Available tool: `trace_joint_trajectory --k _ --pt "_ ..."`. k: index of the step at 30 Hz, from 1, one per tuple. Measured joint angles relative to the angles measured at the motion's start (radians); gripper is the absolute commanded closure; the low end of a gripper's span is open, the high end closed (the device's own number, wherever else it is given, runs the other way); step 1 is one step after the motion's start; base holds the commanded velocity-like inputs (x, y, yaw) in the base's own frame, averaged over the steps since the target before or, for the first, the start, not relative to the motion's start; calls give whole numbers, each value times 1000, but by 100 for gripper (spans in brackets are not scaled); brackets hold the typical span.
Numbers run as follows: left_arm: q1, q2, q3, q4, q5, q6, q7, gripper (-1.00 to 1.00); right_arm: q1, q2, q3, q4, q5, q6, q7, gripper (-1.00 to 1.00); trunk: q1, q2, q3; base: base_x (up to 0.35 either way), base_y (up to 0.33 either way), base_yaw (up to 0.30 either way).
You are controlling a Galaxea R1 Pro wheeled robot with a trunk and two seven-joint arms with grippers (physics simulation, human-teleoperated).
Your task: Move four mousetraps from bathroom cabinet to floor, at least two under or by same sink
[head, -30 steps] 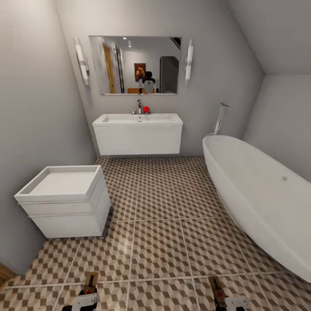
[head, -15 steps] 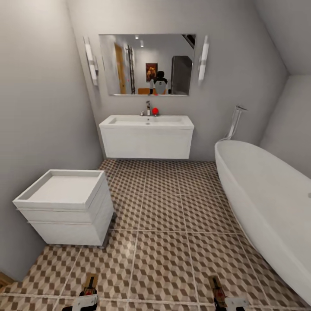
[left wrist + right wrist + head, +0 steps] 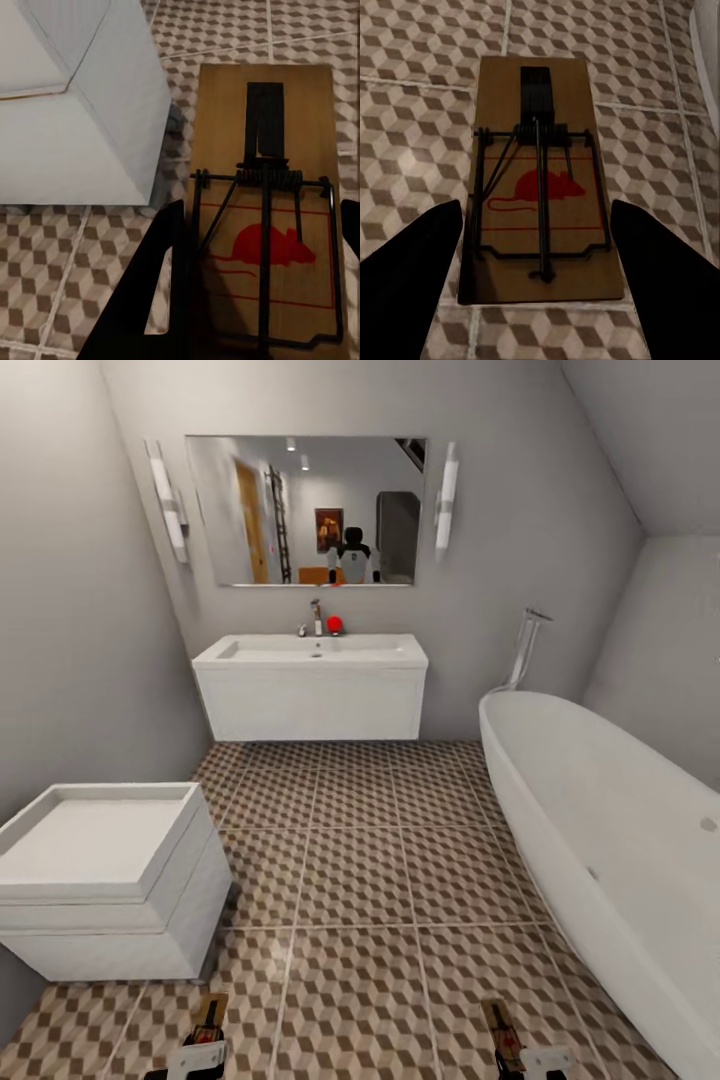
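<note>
At the far left of the head view, low in the frame, stands a white tray-topped unit (image 3: 100, 880) against the grey wall. Just right of it along the bottom edge, the left end effector (image 3: 205, 1028) holds a mousetrap (image 3: 209, 1015) clamped between its dark fingers (image 3: 150, 300). In the left wrist view that left mousetrap (image 3: 262, 202) fills the middle: a brown wooden board with black wire spring and a red mouse print, carried above the cube-patterned bathroom floor (image 3: 45, 300), with the white unit (image 3: 75, 112) close beside it.

At upper centre of the head view the white sink (image 3: 312, 652) with its chrome tap (image 3: 317, 615) hangs on the back wall under a mirror (image 3: 305, 510); a small red object (image 3: 334, 624) sits by the tap. The bathroom floor (image 3: 360, 860) spreads across the middle.

At lower right of centre, the right end effector (image 3: 505, 1035) grips a second mousetrap (image 3: 500, 1025). In the right wrist view this right mousetrap (image 3: 540, 180) lies lengthwise between the fingers (image 3: 405, 255), which press its long sides, above the tiles (image 3: 420, 45).

The white oval bathtub (image 3: 600, 840) occupies the right edge.
</note>
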Motion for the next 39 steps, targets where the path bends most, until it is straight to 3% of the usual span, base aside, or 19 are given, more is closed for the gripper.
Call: trace_joint_trajectory --k 8,28,39 --pt "1 0 0 0 0 0 0 100 0 1 0 46 -2 2 0 100 0 0 0 330 -83 -5" --pt "1 1 0 0 0 0 0 100 0 23 0 358 -5 9 1 100 0 0 0 330 -13 0" --pt "1 1 0 0 0 -1 0 100 0 23 0 369 -5 8 1 100 0 0 0 330 0 0"
